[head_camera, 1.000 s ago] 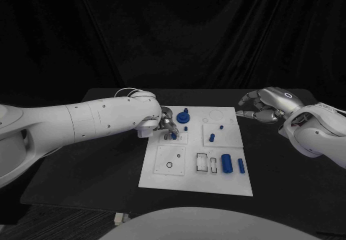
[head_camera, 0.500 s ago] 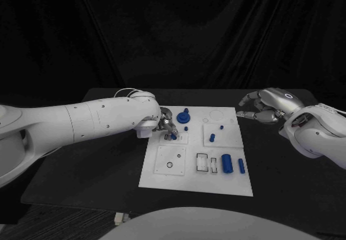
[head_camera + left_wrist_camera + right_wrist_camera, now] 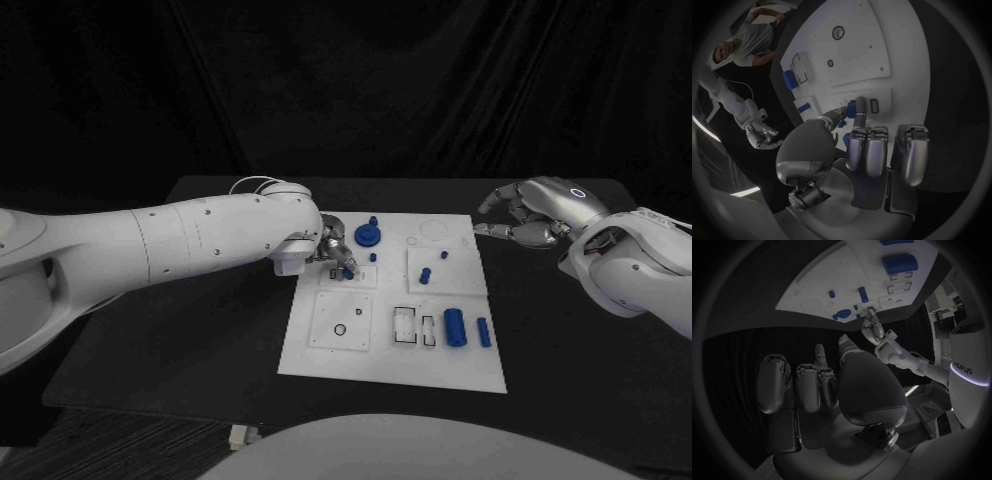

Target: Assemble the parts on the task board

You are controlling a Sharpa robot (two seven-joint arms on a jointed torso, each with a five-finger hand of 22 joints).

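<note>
— Little has moved since a second ago: from the head camera the left hand (image 3: 333, 252) sits at the same spot over the upper left part of the task board (image 3: 392, 362), and the small blue part (image 3: 348, 271) at its fingertips has barely shifted. Right hand (image 3: 525, 213) stays off the board's upper right corner.

— What is the left hand doing with that part?

— It pinches it between the thumb and a finger, low over the board. Just beside it stands a blue round part with a knob (image 3: 368, 235); a small peg (image 3: 372, 257) and another blue piece (image 3: 427, 273) stand near the middle, and a thick blue cylinder (image 3: 453, 326) and a thinner one (image 3: 482, 332) lie in the lower right area.

— And the left wrist camera?

— Same grip: left hand (image 3: 856, 150), its fingertips (image 3: 859, 106) closed on the small blue part (image 3: 852, 108) right next to a little rectangular slot (image 3: 874, 105) in the board (image 3: 907, 75).

— The right wrist camera?

— The right hand (image 3: 826, 385) is curled in, fingers drawn together with nothing between them, above the black table (image 3: 748, 295) and well apart from the board (image 3: 817, 282).
</note>
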